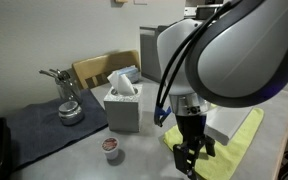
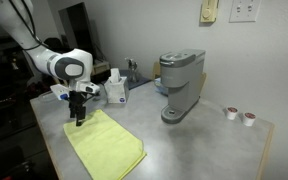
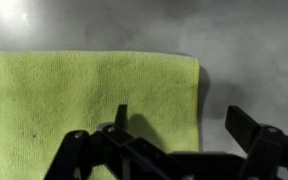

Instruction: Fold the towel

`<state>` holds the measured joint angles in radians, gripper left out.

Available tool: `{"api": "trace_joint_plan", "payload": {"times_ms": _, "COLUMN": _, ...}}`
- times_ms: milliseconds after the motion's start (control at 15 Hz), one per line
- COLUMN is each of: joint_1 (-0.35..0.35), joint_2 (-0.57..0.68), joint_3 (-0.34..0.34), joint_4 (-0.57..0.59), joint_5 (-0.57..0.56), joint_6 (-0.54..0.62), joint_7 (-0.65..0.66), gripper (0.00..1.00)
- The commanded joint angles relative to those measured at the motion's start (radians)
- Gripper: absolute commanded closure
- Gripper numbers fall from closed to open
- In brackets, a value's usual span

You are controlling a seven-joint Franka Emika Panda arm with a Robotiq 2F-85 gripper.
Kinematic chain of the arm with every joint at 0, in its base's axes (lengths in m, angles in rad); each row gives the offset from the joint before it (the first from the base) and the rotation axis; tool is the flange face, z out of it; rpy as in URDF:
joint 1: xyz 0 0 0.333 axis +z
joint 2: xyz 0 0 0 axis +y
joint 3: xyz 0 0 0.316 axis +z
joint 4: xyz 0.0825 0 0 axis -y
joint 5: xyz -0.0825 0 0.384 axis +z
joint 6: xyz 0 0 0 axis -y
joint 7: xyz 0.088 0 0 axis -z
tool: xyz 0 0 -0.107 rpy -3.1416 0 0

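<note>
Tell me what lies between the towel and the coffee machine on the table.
Nothing. In an exterior view, the stretch of table between the towel and the coffee machine is bare grey surface.

No writing can be read anywhere; the coffee machine (image 2: 181, 85) front is perhaps too small to tell.

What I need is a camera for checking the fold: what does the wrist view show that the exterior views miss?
Only the wrist view: the towel's weave and corner close up, one finger over the cloth, the other past its edge. Only the exterior views: the towel's whole outline, the coffee machine and tissue box. Both: the towel flat and unfolded under the open gripper.
</note>
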<state>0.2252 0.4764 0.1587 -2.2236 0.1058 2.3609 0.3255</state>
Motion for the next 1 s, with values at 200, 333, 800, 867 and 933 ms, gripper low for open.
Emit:
{"api": "trace_joint_plan", "payload": {"times_ms": 200, "joint_1": 0.012, "joint_2": 0.030, "joint_3": -0.015, "joint_4": 0.024, "joint_5": -0.008, "joint_6": 0.010, "joint_7": -0.020, "gripper": 0.44}}
{"api": "trace_joint_plan", "payload": {"times_ms": 333, "joint_1": 0.012, "joint_2": 0.029, "joint_3": -0.016, "joint_4": 0.024, "joint_5": -0.009, "joint_6": 0.009, "joint_7": -0.021, "gripper": 0.59}}
{"api": "trace_joint_plan", "payload": {"times_ms": 800, "joint_1": 0.011, "joint_2": 0.020, "joint_3": -0.014, "joint_4": 0.027, "joint_5": -0.016, "joint_6": 0.008, "joint_7": -0.034, "gripper": 1.00}}
{"api": "trace_joint_plan", "payload": {"times_ms": 867, "joint_1": 0.010, "joint_2": 0.016, "joint_3": -0.014, "joint_4": 0.025, "joint_5": -0.018, "joint_6": 0.005, "joint_7": -0.041, "gripper": 1.00}}
{"api": "trace_joint_plan", "payload": {"times_ms": 933, "joint_1": 0.011, "joint_2": 0.011, "joint_3": -0.014, "joint_4": 0.022, "joint_5": -0.027, "joint_6": 0.000, "joint_7": -0.053, "gripper": 1.00}}
